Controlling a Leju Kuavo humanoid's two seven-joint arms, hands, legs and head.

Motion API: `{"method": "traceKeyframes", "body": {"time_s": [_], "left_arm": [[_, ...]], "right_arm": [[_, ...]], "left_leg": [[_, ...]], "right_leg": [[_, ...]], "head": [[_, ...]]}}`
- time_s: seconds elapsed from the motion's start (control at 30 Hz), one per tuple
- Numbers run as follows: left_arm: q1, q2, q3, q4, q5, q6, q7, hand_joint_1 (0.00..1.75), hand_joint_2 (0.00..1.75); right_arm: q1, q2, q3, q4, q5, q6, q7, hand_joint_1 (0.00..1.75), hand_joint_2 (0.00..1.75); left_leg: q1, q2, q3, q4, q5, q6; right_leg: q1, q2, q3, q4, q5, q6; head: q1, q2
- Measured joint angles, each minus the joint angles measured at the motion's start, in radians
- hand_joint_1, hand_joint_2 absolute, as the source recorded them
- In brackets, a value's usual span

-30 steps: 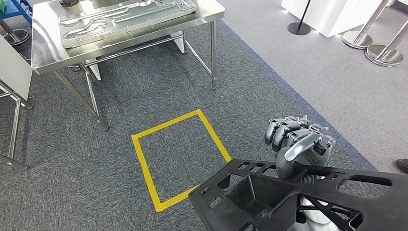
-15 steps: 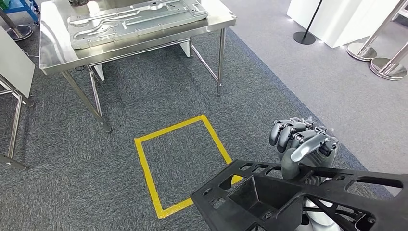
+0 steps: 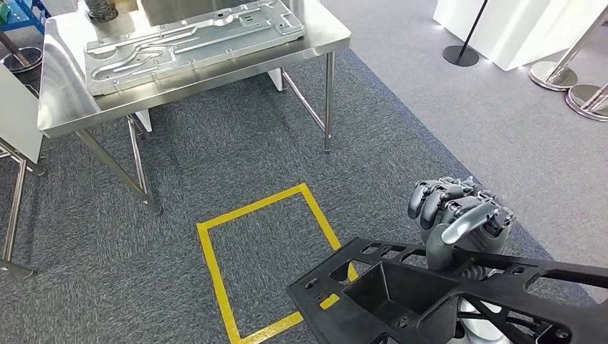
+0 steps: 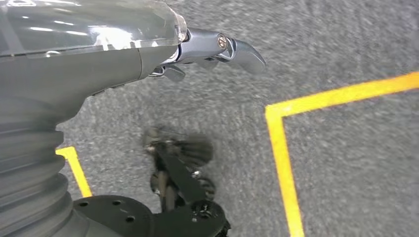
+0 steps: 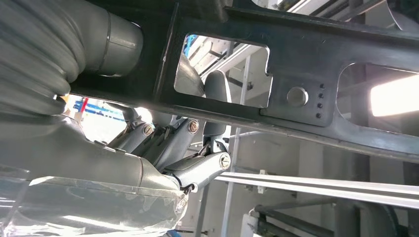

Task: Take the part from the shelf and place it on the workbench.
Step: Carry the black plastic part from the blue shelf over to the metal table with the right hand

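Observation:
A large black plastic frame part (image 3: 430,294) with a deep pocket and several cut-outs hangs low at the right of the head view. My right hand (image 3: 459,215) grips its far edge, thumb hooked over the rim and fingers curled above it. In the right wrist view the thumb of the right hand (image 5: 163,153) reaches through an opening in the black part (image 5: 296,59). The steel workbench (image 3: 57,107) stands ahead at the upper left. My left hand (image 4: 99,64) hangs over the carpet and holds nothing.
A grey ribbed metal plate (image 3: 186,36) covers most of the workbench top. A yellow tape square (image 3: 208,265) marks the carpet between me and the bench. A black stanchion base (image 3: 459,55) and chrome post bases (image 3: 548,75) stand at the upper right. A white panel (image 3: 18,107) stands left.
The whole picture has shifted, so the camera moved: bench and yellow square sit slightly lower and leftward. My right hand still grips the black part the same way.

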Motion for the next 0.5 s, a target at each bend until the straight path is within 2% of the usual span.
{"method": "traceKeyframes", "body": {"time_s": [0.03, 0.1, 0.13, 0.17, 0.27, 0.33, 0.37, 0.43, 0.47, 0.5], "left_arm": [[0.001, 0.000, 0.000, 0.000, 0.000, 0.001, 0.001, 0.00, 1.75], [0.002, 0.000, 0.000, 0.000, 0.000, 0.001, 0.002, 0.00, 1.75], [0.003, 0.001, 0.000, 0.000, 0.000, 0.001, 0.002, 0.00, 1.75], [0.003, 0.001, 0.000, 0.000, 0.000, 0.001, 0.003, 0.00, 1.75], [0.000, 0.001, 0.000, 0.000, 0.000, 0.001, 0.004, 0.00, 1.75], [-0.002, 0.002, 0.000, 0.000, 0.000, 0.001, 0.004, 0.00, 1.75], [-0.003, 0.002, 0.000, 0.000, 0.000, 0.001, 0.003, 0.00, 1.75], [-0.004, 0.002, 0.000, 0.000, 0.000, 0.001, 0.003, 0.00, 1.75], [-0.005, 0.002, 0.000, 0.000, 0.000, 0.001, 0.003, 0.00, 1.75], [-0.004, 0.002, 0.000, 0.000, 0.000, 0.001, 0.003, 0.00, 1.75]], "right_arm": [[0.001, 0.000, 0.000, 0.000, 0.000, 0.000, 0.000, 1.71, 1.75], [0.001, 0.000, -0.003, 0.000, -0.001, 0.001, 0.000, 1.71, 1.75], [0.002, 0.000, -0.004, 0.000, -0.001, 0.001, 0.000, 1.71, 1.75], [0.004, 0.000, -0.006, 0.000, -0.002, 0.001, 0.000, 1.71, 1.75], [0.007, 0.000, -0.012, -0.003, -0.002, 0.002, 0.000, 1.71, 1.75], [0.006, 0.000, -0.016, -0.004, -0.002, 0.002, 0.000, 1.71, 1.75], [0.006, 0.000, -0.018, -0.005, -0.002, 0.002, 0.000, 1.71, 1.75], [0.007, 0.000, -0.022, -0.007, -0.002, 0.002, 0.000, 1.71, 1.75], [0.008, 0.000, -0.023, -0.007, -0.002, 0.002, 0.000, 1.71, 1.75], [0.009, 0.000, -0.023, -0.007, -0.002, 0.002, 0.000, 1.71, 1.75]], "left_leg": [[0.001, 0.001, 0.003, -0.058, 0.051, 0.004], [-0.001, 0.003, 0.011, -0.166, 0.185, 0.013], [-0.003, 0.004, 0.012, -0.194, 0.228, 0.017], [-0.005, 0.005, 0.010, -0.203, 0.247, 0.020], [-0.008, 0.002, 0.014, -0.206, 0.251, 0.031], [-0.005, 0.000, 0.026, -0.220, 0.249, 0.041], [-0.003, 0.000, 0.032, -0.224, 0.247, 0.045], [-0.006, -0.001, 0.036, -0.224, 0.240, 0.053], [-0.007, -0.001, 0.038, -0.223, 0.236, 0.054], [-0.008, -0.002, 0.041, -0.222, 0.232, 0.055]], "right_leg": [[0.000, 0.000, 0.017, 0.000, -0.013, 0.002], [0.001, 0.000, 0.041, 0.000, -0.033, 0.007], [0.002, 0.001, 0.046, 0.000, -0.039, 0.010], [0.002, 0.002, 0.047, 0.000, -0.044, 0.015], [0.002, 0.004, 0.052, -0.006, -0.057, 0.033], [0.001, 0.002, 0.043, 0.023, -0.079, 0.042], [0.001, 0.002, 0.020, 0.069, -0.102, 0.044], [0.001, 0.002, -0.064, 0.207, -0.153, 0.046], [0.001, 0.002, -0.105, 0.265, -0.165, 0.046], [0.001, 0.002, -0.131, 0.290, -0.156, 0.047]], "head": [[0.000, 0.000], [0.000, 0.000], [0.000, 0.000], [0.000, 0.000], [0.000, 0.000], [0.000, 0.000], [0.000, 0.000], [0.000, 0.000], [0.000, 0.000], [0.000, 0.000]]}}
